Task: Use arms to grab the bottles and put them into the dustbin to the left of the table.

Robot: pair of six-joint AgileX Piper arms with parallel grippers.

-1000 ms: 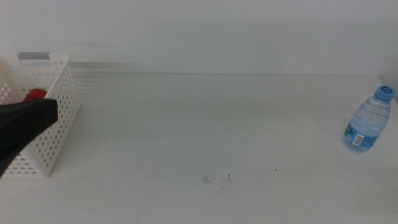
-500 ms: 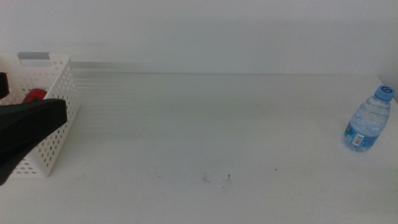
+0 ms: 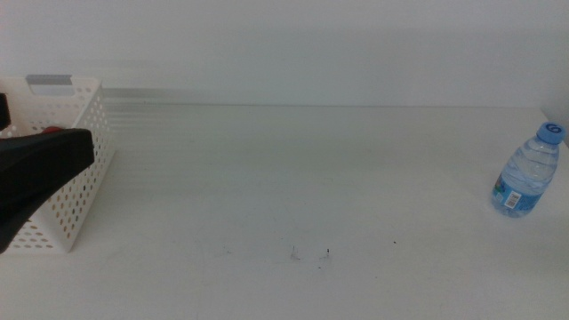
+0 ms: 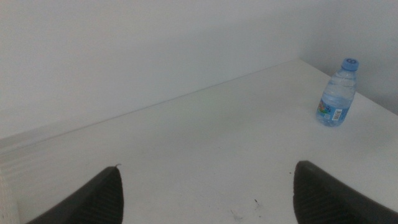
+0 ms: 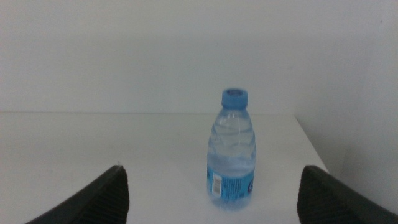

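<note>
With the left pincer [image 3: 40, 169] empty and wide by the dustbin [image 3: 82, 120], the right pincer [image 5: 211, 186], also wide, should straddle the upright water bottle [image 5: 231, 152] at the desk's [image 3: 293, 178] right edge squarely at mid-body.

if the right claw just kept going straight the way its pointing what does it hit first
Most likely the water bottle. It stands upright on the table, about centred between the right claw's open jaws, with nothing visible in between. How far ahead it stands is hard to judge from the wrist view.
</note>
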